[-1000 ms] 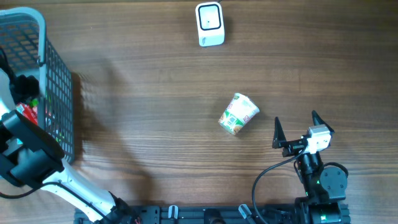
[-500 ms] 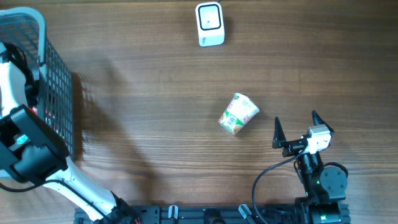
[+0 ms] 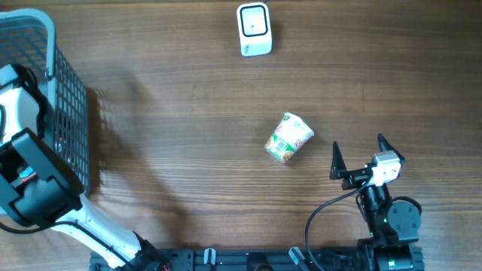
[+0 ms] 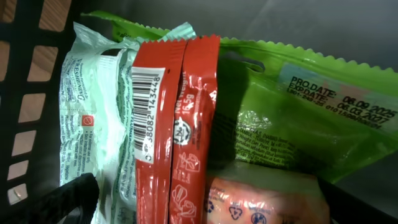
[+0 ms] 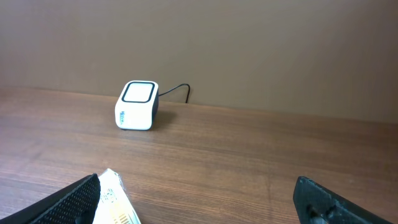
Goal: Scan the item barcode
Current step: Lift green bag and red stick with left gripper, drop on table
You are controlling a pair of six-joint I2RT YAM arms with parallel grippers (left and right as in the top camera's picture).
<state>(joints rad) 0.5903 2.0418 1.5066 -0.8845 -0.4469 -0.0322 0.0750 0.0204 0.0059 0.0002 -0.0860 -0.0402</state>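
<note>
While the left arm [image 3: 34, 177] reaches down into the wire basket [image 3: 71, 113] at the table's [image 3: 188, 113] left edge, we see the left gripper [image 4: 199, 210] hanging over a pile of packets with nothing between its jaws. Both black fingertips show, low at the left and right of the wrist view, so we read the jaws as spread wide.

Directly below lies a red sachet [image 4: 171, 124], its barcode [image 4: 149, 112] facing up along its left strip. It overlaps a pale green packet [image 4: 93, 112] on its left and a bright green pouch [image 4: 292, 118] on its right. An orange packet [image 4: 261, 199] sits just beside its lower end.

Out on the table, a printed cup [image 3: 288, 138] lies on its side, right of the middle. The white scanner [image 3: 254, 28] stands near the far edge, well apart from the cup.

Near the table's near right corner, the right gripper [image 3: 358, 144] has its jaws spread and holds nothing. It points toward the scanner, with the cup just beside its left finger.
</note>
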